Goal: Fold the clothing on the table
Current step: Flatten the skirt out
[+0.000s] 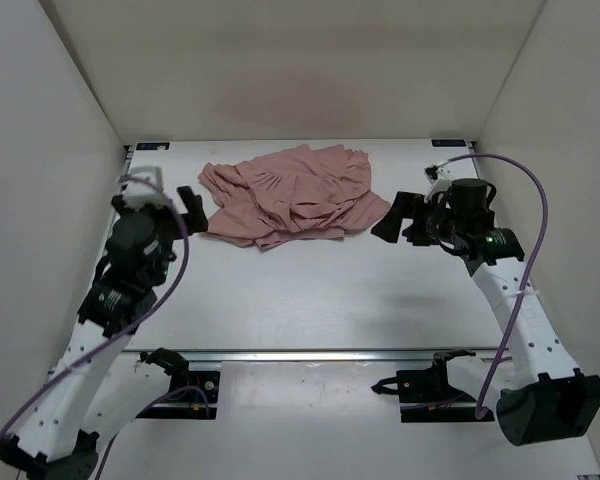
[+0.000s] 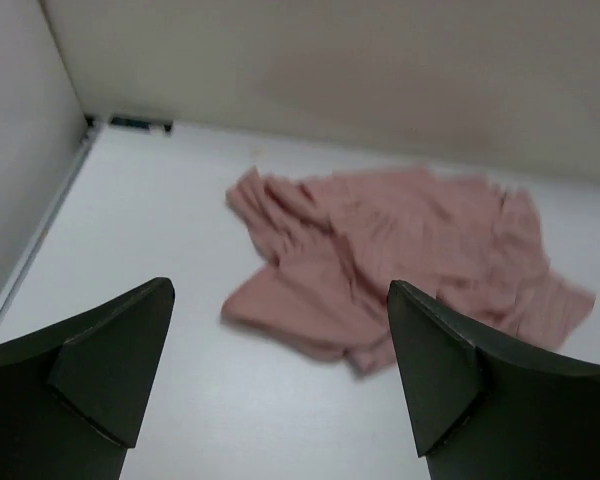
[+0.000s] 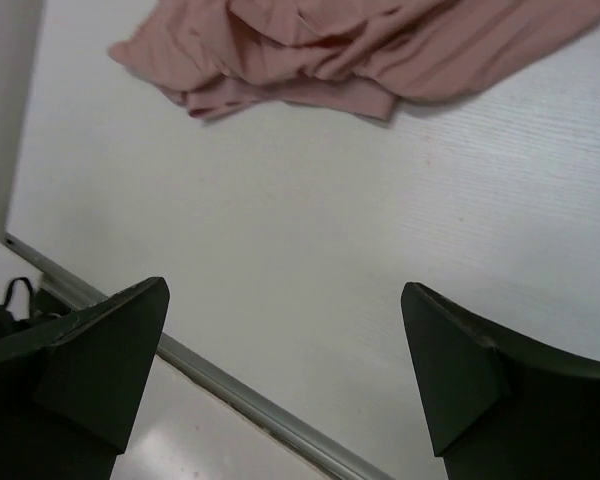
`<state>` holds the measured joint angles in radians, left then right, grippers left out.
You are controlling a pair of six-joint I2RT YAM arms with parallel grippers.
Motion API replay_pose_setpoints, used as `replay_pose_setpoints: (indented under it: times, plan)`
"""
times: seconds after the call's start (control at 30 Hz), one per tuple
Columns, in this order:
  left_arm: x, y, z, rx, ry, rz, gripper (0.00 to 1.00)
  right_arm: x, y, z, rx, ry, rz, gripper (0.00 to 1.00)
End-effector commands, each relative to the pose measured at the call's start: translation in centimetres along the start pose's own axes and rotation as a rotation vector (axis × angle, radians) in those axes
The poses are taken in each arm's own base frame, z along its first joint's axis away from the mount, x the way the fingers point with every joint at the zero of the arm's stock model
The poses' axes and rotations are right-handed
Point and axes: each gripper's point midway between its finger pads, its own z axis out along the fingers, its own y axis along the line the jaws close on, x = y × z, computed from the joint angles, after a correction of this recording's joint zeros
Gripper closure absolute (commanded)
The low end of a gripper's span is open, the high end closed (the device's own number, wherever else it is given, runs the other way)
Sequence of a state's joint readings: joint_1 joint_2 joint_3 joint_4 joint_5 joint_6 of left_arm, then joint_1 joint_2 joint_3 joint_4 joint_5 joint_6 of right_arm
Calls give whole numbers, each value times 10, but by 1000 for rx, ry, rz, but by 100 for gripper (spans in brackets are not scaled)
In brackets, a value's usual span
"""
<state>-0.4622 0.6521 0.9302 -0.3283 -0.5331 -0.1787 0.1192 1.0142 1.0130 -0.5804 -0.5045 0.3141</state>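
The left gripper [image 1: 191,207] and right gripper [image 1: 392,218] stand wide, holding nothing; the crumpled clothing [image 1: 290,195] lies between them, untouched.

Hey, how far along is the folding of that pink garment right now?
Done: nothing visible; the clothing lies crumpled and wrinkled on the table, with no neat fold. In hand: nothing; the left gripper and right gripper sit either side of it, both open and empty. Left: grasping, flattening and every fold.

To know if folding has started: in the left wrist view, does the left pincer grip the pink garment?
No, the left pincer is wide open and the garment lies loose on the table ahead of it.
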Motion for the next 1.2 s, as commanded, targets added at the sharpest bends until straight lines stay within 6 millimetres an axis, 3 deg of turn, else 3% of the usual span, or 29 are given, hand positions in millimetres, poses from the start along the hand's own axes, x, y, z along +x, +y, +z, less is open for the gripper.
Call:
replay_pose_setpoints:
  times: [0.0,0.07,0.1,0.17,0.27,0.33,0.4,0.43,0.47,0.5,0.53,0.57,0.6,0.7,0.73,0.8,0.83,0.87,0.9,0.93,1.0,1.17]
  plan:
    - [79,-21,-15,166,461,223,1,-2,-9,2,113,65,-87,1]
    - [88,-32,-11,198,536,304,2,-4,2,7,89,64,-119,1]
    - [81,-40,-9,218,531,319,1,0,14,11,36,78,-139,1]
    - [97,-49,3,222,597,367,2,0,25,24,-52,87,-116,1]
    - [109,-68,20,290,629,267,1,8,23,46,-17,183,-86,1]
    - [121,-85,25,354,650,122,1,22,12,63,49,263,-71,1]
    - [121,-102,33,438,608,11,1,17,26,71,-61,229,-61,0]
    - [138,-110,27,481,654,-54,2,24,24,71,-72,237,-6,1]
    - [139,-114,33,516,607,-94,2,24,26,76,-95,209,13,1]
    - [141,-125,39,548,600,-162,9,16,27,79,-99,162,12,4]
    - [151,-129,36,575,632,-212,71,19,22,80,-100,157,39,22]
    - [162,-131,44,565,656,-246,100,17,21,84,-108,133,60,81]
    - [177,-137,45,581,700,-247,100,18,15,88,-104,130,92,100]
    - [219,-143,42,554,804,-232,100,20,2,103,-92,130,153,96]
    - [237,-145,42,542,843,-245,92,24,-7,110,-63,141,172,76]
    - [268,-141,37,485,921,-299,85,22,-15,123,-16,136,187,76]
    - [278,-140,41,453,934,-342,84,23,-21,134,-10,134,187,71]
    - [290,-131,41,392,954,-391,76,30,-27,142,2,158,206,61]
    - [304,-126,37,356,961,-404,70,26,-25,147,-1,149,209,56]
    - [298,-126,51,310,884,-457,67,27,-36,156,28,151,227,53]
    - [307,-115,53,215,852,-532,70,30,-45,167,55,152,260,45]
    - [317,-97,69,75,822,-568,70,42,-64,193,96,170,297,48]
